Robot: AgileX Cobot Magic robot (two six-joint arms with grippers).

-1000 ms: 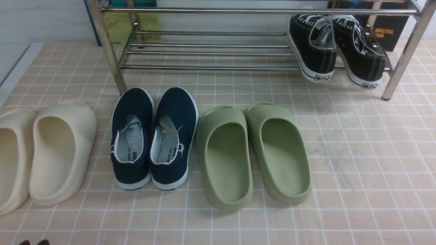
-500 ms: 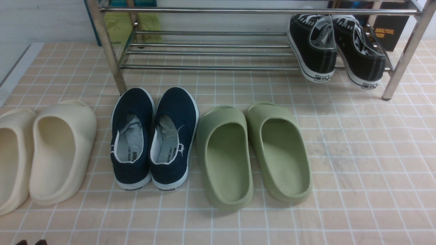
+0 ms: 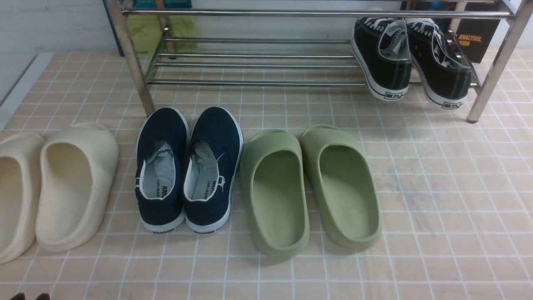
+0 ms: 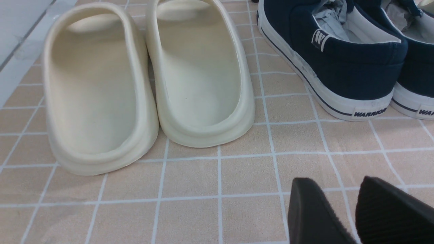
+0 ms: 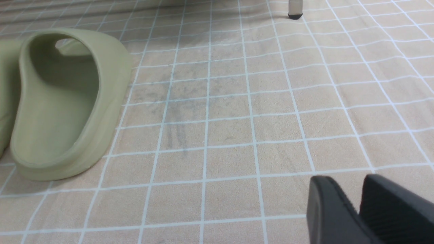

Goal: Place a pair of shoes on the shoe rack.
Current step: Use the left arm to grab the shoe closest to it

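The pair of shoes, two navy slip-ons with white soles, stands side by side on the tiled floor, the left shoe point(image 3: 161, 166) and the right shoe point(image 3: 213, 164) with heels toward me. The chrome shoe rack point(image 3: 250, 62) stands just beyond their toes. My left gripper point(image 4: 335, 185) is open and empty, low over the floor, short of the heel of the nearer navy shoe point(image 4: 339, 64); its fingertips point(image 3: 18, 297) just show at the front view's bottom edge. My right gripper point(image 5: 349, 183) is slightly open and empty over bare tiles, right of the olive slides.
Two cream slides point(image 3: 70, 183) lie left of the navy shoes, two olive-green slides point(image 3: 312, 187) right of them. Black lace-up sneakers point(image 3: 410, 58) rest on the rack's lower shelf at the right. A rack leg point(image 5: 294, 8) stands ahead of the right gripper. Books point(image 3: 474, 39) lean behind the rack.
The left gripper's fingertips have slid a little leftward along the front view's bottom edge. The shoes and slides have not moved.
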